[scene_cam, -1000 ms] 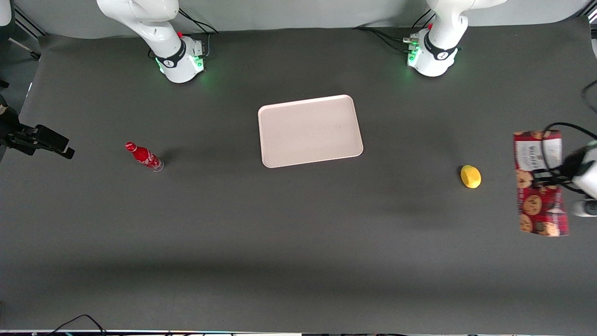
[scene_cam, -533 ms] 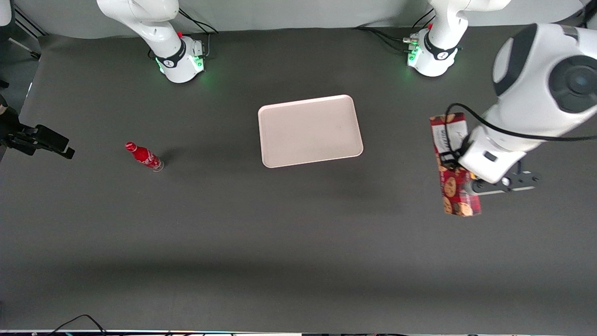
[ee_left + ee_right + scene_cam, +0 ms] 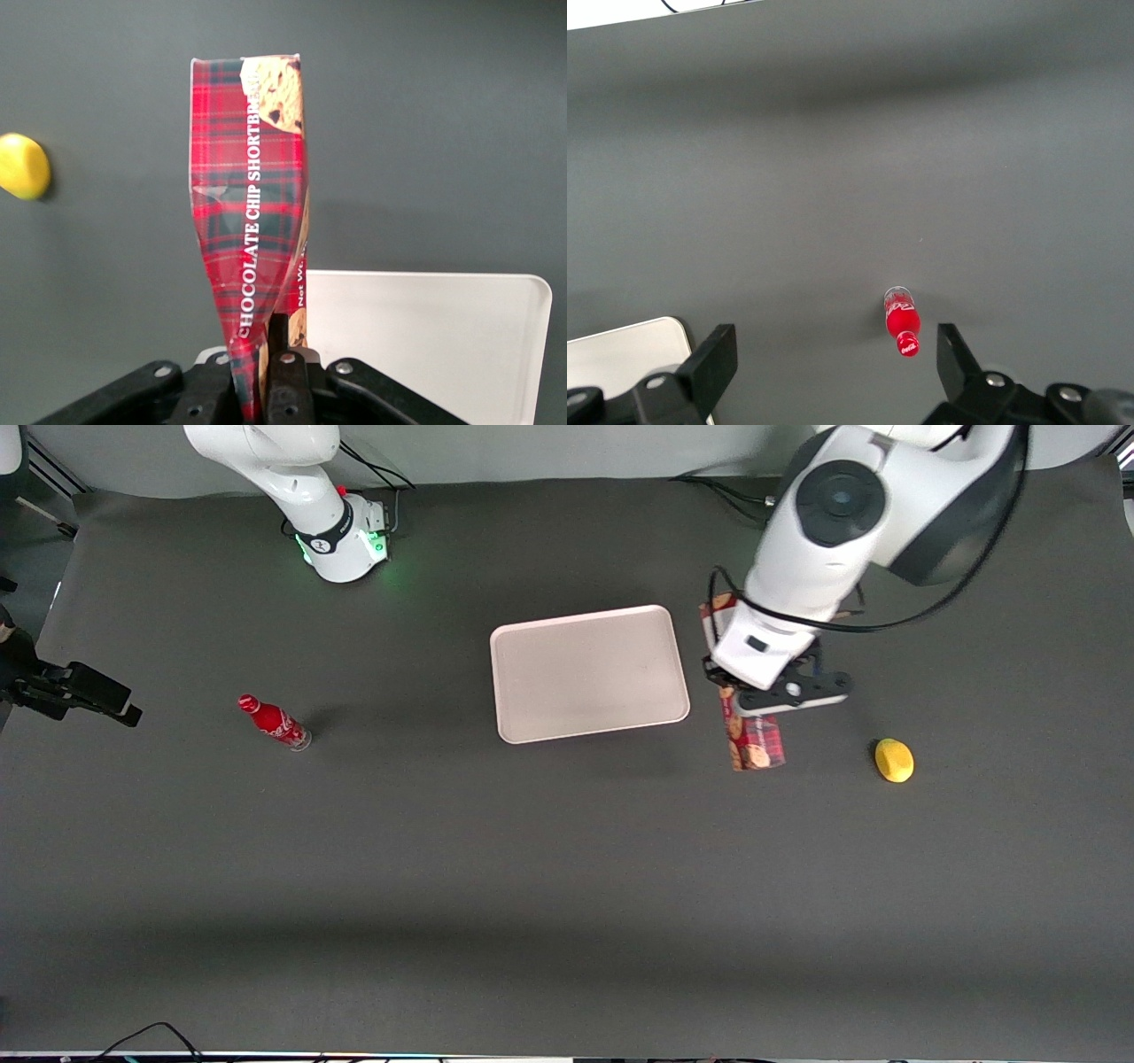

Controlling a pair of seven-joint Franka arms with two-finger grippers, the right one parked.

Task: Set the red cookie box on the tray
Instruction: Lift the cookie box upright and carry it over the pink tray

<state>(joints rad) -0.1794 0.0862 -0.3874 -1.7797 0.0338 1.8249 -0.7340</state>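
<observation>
The red cookie box [image 3: 755, 744] with tartan pattern hangs in the air, held on edge by my left gripper [image 3: 749, 691], which is shut on it. In the left wrist view the red cookie box [image 3: 252, 221] is pinched and creased between the black fingers [image 3: 285, 372] of my gripper [image 3: 264, 376]. The pale pinkish-white tray [image 3: 588, 672] lies flat on the dark table with nothing on it, beside the gripper toward the parked arm's end. The box hovers just outside the tray's short rim [image 3: 425, 345].
A yellow lemon-like object [image 3: 894, 760] lies on the table toward the working arm's end, also visible as the lemon [image 3: 22, 166]. A small red bottle [image 3: 273, 723] lies toward the parked arm's end, seen too as the bottle [image 3: 902, 320].
My left gripper has carried the red cookie box from the working arm's end of the table toward the tray, passing over the yellow object. The tray and bottle have not moved.
</observation>
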